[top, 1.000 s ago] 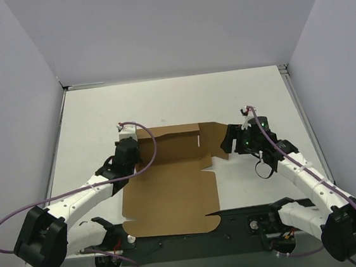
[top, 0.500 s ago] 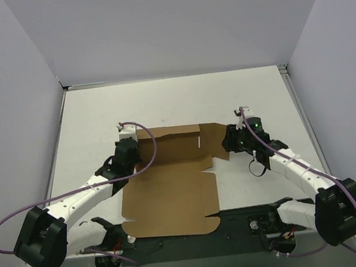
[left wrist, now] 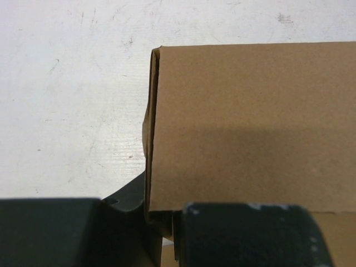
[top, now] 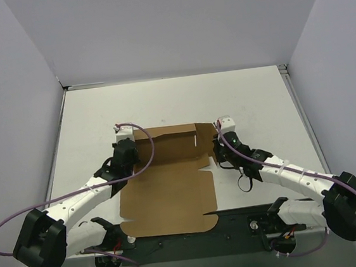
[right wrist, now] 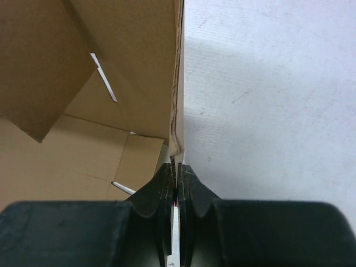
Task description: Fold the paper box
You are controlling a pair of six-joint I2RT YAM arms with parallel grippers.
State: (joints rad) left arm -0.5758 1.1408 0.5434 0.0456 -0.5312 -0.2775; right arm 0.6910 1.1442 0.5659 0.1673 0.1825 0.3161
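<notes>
The box is lying on the tabletop between the arms, looking light and bendy, and the left gripper and right gripper are each squeezing their jaws tight on a standing side flap, likely the best spot for holding.

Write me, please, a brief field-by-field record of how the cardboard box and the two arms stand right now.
Box: brown cardboard, partly folded, its base flat on the white table
Far end: panels lifted off the table
Near end: lying flat by the arm bases
Left claw: shut on the cardboard at the far left corner
Right claw: shut on the thin edge of the upright right flap
Task state: sides not yet locked, box unfinished
</notes>
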